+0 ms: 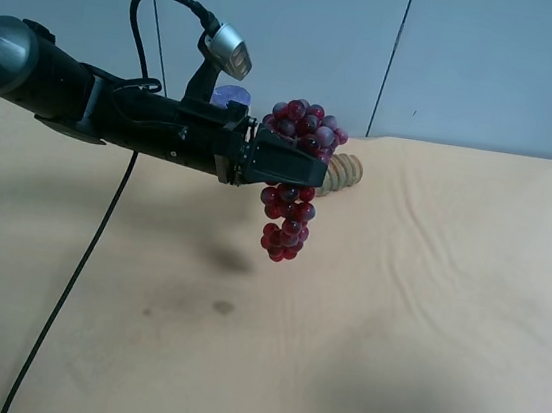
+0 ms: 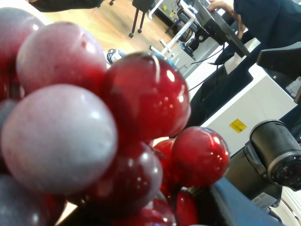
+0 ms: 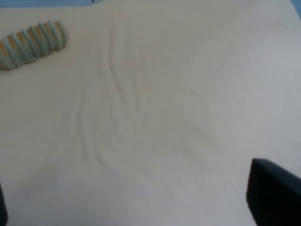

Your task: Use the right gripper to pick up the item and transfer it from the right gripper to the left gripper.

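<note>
The bunch of dark red and purple grapes (image 1: 285, 230) hangs in the air above the table, clamped in the left gripper (image 1: 298, 171), the black arm with the silver knob and looping cable at the exterior high view's left. The gripper is shut on the middle of the bunch; grapes show above and below it. In the left wrist view the grapes (image 2: 94, 117) fill the left part of the picture close up. The right gripper (image 3: 127, 202) is out of the exterior high view. Its wrist view shows two dark fingers (image 3: 275, 193) at the edges and bare table between the fingers, so it is open and empty.
A ridged tan bread-like roll (image 1: 347, 171) lies on the tan table (image 1: 427, 286) behind the grapes; it also shows in the right wrist view (image 3: 30, 43). A white cylinder with a blue cap (image 1: 231, 96) stands behind the left arm. A black cable hangs down to the table.
</note>
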### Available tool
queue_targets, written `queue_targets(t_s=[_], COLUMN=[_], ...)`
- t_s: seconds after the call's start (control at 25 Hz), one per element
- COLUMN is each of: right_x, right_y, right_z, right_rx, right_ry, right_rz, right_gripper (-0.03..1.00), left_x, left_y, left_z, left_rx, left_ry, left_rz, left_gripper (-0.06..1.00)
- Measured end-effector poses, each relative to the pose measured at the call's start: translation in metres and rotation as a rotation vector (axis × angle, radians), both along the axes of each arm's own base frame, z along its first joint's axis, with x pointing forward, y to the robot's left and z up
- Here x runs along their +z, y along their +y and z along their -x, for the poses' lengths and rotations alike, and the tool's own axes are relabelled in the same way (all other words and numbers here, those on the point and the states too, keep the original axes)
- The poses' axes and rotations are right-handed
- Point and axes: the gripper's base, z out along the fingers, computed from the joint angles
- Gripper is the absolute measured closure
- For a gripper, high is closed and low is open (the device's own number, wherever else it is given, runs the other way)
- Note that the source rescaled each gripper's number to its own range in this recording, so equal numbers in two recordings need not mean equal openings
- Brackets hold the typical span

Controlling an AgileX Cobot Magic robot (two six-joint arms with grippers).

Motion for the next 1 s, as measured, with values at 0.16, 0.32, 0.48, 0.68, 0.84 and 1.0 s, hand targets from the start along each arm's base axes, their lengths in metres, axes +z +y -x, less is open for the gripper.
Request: queue_targets(t_s=[0.16, 0.32, 0.48, 0.68, 0.84, 1.0], right_x=[0.000, 0.000, 0.000, 0.000, 0.000, 0.000], right_y=[0.000, 0.000, 0.000, 0.000, 0.000, 0.000], right_z=[0.000, 0.000, 0.000, 0.000, 0.000, 0.000], right_rx=[0.000, 0.000, 0.000, 0.000, 0.000, 0.000], right_ry=[0.000, 0.000, 0.000, 0.000, 0.000, 0.000], right_rz=[0.000, 0.000, 0.000, 0.000, 0.000, 0.000], right_gripper=[-0.03, -0.03, -0.03, -0.03, -0.03, -0.03], left_x=[0.000, -0.001, -0.006, -0.008, -0.014, -0.014], left_y=[0.000, 0.000, 0.001, 0.002, 0.004, 0.009], left_z=[0.000, 0.000, -0.001, -0.002, -0.002, -0.004], left_rx=[0.001, 0.003, 0.015, 0.033, 0.043, 0.089], left_ry=[0.007, 0.023, 0.030, 0.043, 0.068, 0.049], left_rz=[0.000, -0.014, -0.063, -0.094, -0.166, -0.274], left_gripper=[0.94, 0.94, 0.94, 0.94, 0.94, 0.94])
